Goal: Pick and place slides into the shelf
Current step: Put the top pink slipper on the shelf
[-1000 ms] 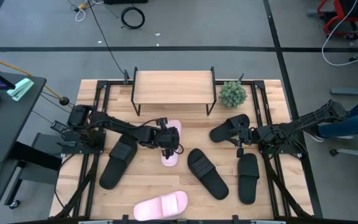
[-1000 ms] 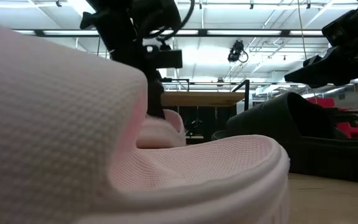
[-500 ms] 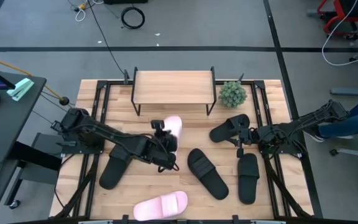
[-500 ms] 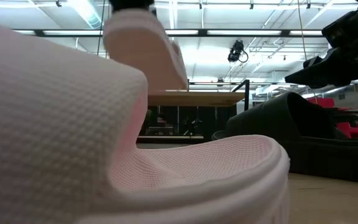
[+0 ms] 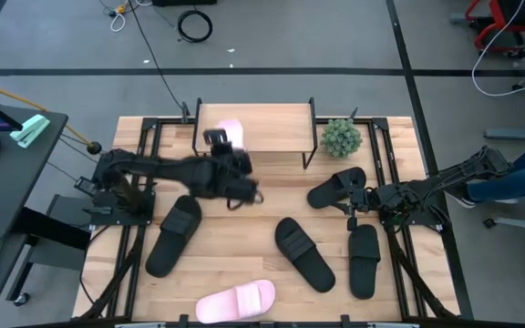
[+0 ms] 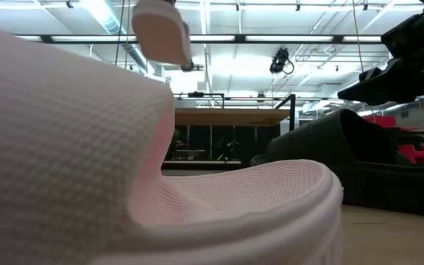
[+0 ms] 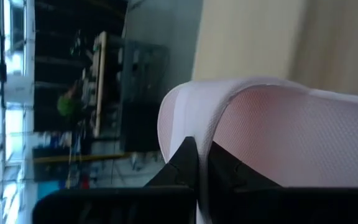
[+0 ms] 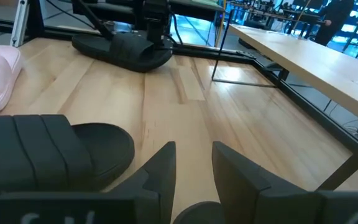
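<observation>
My left gripper [image 5: 229, 150] is shut on a pale pink slide [image 5: 231, 132] and holds it in the air above the left part of the shelf [image 5: 272, 128]. In the low view this slide [image 6: 160, 33] hangs well above the shelf's top board [image 6: 234, 116]. A second pink slide [image 5: 235, 301] lies at the near edge. Several black slides lie flat on the table: [image 5: 173, 235], [image 5: 303, 253], [image 5: 335, 189], [image 5: 363, 260]. My right gripper [image 5: 353, 207] hovers open between the two right-hand black slides and points toward the table's left; its fingers [image 8: 166, 163] touch nothing. My left gripper pinches a thin pale curved rim of the pink slide [image 7: 180, 127] between its two fingers [image 7: 185, 163], one on each side of the rim. Whether that rim belongs to the strap, I cannot tell. The slide is lifted clear and tilted, touching neither the table nor the shelf.
A small green plant [image 5: 340, 137] stands just right of the shelf. Bare table shows in front of the shelf [image 5: 262, 196]. A side table with a keyboard stands beyond the left edge [image 5: 7, 137]. A person's leg shows at the far right [image 5: 518, 178].
My left gripper, shut on the pink slide, has lifted it off the table's middle and carried it up and toward the far edge, to above the shelf's left part. The slide has tipped from lying flat to tilted. The right arm has kept still.
</observation>
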You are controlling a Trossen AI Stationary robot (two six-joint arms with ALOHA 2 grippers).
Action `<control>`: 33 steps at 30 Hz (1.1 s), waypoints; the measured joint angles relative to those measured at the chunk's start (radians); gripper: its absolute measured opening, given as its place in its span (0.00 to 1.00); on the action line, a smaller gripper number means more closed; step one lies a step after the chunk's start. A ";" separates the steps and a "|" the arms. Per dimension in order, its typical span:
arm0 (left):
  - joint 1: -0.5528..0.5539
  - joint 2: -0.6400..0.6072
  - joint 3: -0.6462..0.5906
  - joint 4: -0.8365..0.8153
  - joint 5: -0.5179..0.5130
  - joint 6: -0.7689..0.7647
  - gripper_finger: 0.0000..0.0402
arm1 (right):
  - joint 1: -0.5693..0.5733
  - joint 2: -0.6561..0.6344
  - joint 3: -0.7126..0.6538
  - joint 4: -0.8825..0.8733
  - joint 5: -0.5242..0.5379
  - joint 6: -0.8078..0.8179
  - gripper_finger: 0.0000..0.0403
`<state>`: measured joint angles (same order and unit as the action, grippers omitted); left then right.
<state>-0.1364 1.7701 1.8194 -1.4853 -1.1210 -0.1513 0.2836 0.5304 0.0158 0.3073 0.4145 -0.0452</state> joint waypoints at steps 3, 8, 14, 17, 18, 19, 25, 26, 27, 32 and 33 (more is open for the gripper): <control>0.088 -0.013 -0.007 0.003 0.003 0.048 0.03 | 0.000 0.000 0.000 0.000 0.000 0.000 0.27; 0.215 -0.047 -0.032 0.046 0.042 0.093 0.03 | 0.000 0.000 0.000 -0.003 0.000 0.000 0.27; 0.333 -0.097 -0.097 0.256 0.208 0.328 0.03 | 0.000 0.000 0.000 -0.008 0.000 0.000 0.27; 0.377 -0.130 -0.180 0.448 0.301 0.473 0.03 | 0.000 0.000 0.000 -0.008 0.000 0.000 0.27; 0.389 -0.142 -0.214 0.507 0.309 0.517 0.03 | 0.000 0.000 0.000 -0.008 0.000 0.000 0.27; 0.403 -0.155 -0.248 0.560 0.312 0.558 0.03 | 0.000 0.000 0.000 -0.010 0.000 0.000 0.27; 0.490 -0.242 -0.471 0.831 0.387 0.697 0.03 | 0.000 0.000 0.000 -0.016 0.000 0.000 0.27; 0.505 -0.261 -0.509 0.860 0.410 0.708 0.03 | 0.000 0.000 0.000 -0.016 0.000 0.000 0.27; 0.517 -0.281 -0.547 0.895 0.421 0.717 0.03 | 0.000 0.000 0.000 -0.017 0.000 0.000 0.27; 0.585 -0.379 -0.672 1.051 0.444 0.782 0.03 | 0.000 0.000 0.000 -0.021 0.000 0.000 0.27; 0.596 -0.395 -0.692 1.077 0.469 0.794 0.03 | 0.000 0.000 0.000 -0.022 0.000 0.000 0.27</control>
<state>0.4598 1.3752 1.1277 -0.4086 -0.6518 0.6430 0.2836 0.5303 0.0158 0.2849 0.4146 -0.0456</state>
